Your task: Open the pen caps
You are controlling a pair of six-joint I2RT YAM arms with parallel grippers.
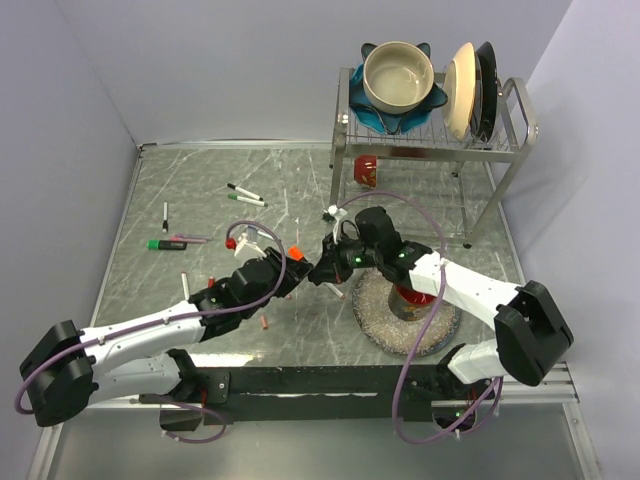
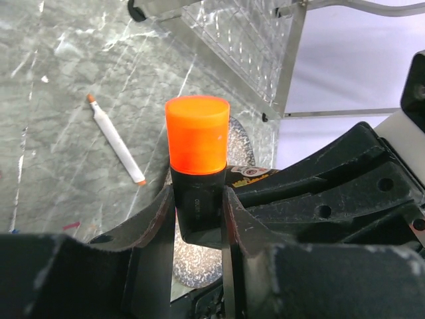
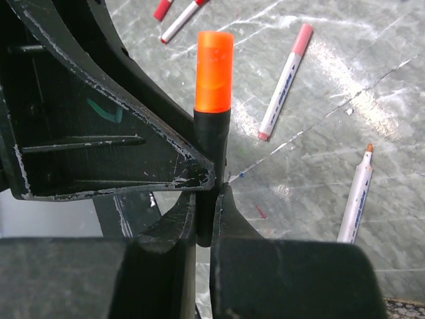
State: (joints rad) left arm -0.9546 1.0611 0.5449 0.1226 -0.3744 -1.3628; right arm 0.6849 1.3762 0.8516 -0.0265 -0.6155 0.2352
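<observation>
From above, the left gripper (image 1: 284, 268) and the right gripper (image 1: 322, 268) are meeting mid-table. The chunky orange cap (image 1: 295, 252) is standing up between them, not yet off its marker. Other markers (image 1: 245, 195) are lying scattered on the marbled table (image 1: 180, 190), and a dish rack (image 1: 430, 150) is standing behind.

In the left wrist view, the left gripper (image 2: 198, 206) is clamping its fingers (image 2: 156, 216) on the black barrel (image 2: 198, 193) just below the orange cap (image 2: 197, 133). The cap is pointing upward, fully exposed. An uncapped white marker (image 2: 116, 141) is lying on the table beyond.

In the right wrist view, the right gripper (image 3: 206, 216) is pinching the same black barrel (image 3: 212, 136) lower down, fingers closed on it. This is leaving the orange cap (image 3: 214, 70) free above. A pink-capped marker (image 3: 285, 83) is lying nearby.

The cap is looking light, rigid and smooth, and is probably press-fitted. It is calling for a firm pinch across its sides and a straight pull along the barrel, since a glancing hold is likely to slip
</observation>
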